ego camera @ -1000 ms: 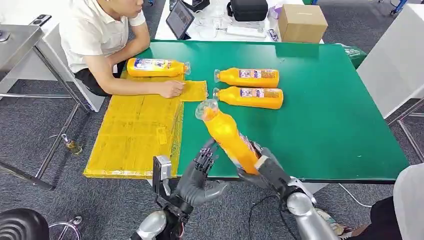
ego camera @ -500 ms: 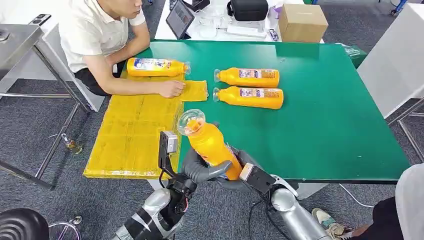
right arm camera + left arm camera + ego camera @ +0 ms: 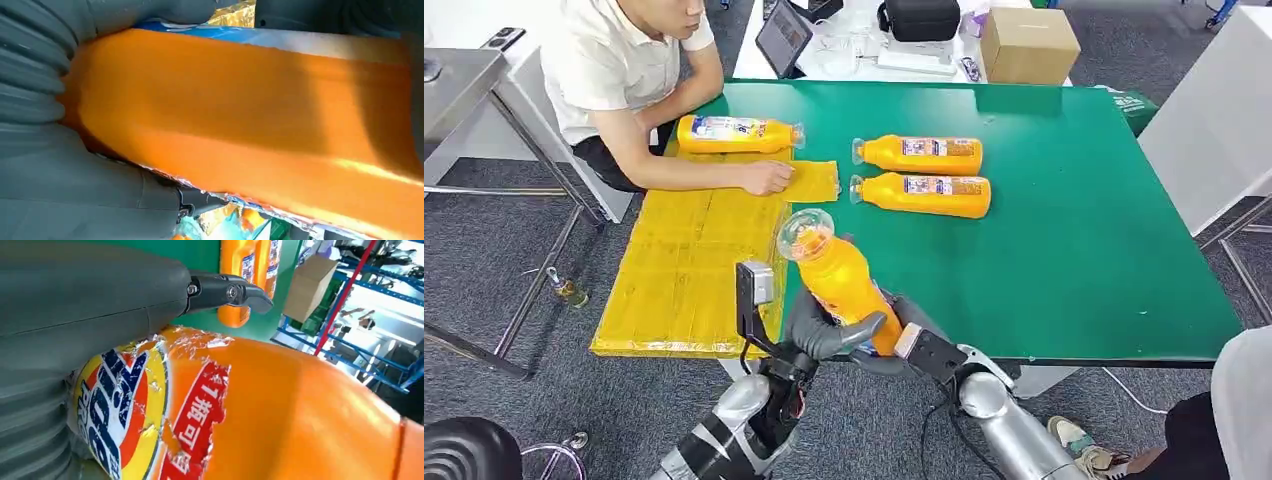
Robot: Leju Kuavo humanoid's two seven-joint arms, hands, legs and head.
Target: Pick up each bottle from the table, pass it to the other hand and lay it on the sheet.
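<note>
Bottle point(image 3: 839, 285) is clasped by right hand, with left hand point(image 3: 824, 335) open against it mid-handover; one lies by the sheet point(image 3: 689, 265), two remain near the table's middle, toward the far side.

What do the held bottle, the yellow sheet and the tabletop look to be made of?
Held bottle: likely opaque orange plastic, with a clear plastic cap over the neck; its glossy printed label is torn.
Yellow sheet: seemingly thin plastic film, creased in folds with a slight sheen.
Tabletop: matte green surface, possibly a mat or laminate; cannot tell which.

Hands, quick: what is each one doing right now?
Left hand: open against the orange bottle, not yet gripping it.
Right hand: also on the same bottle, holding its lower end.
</note>
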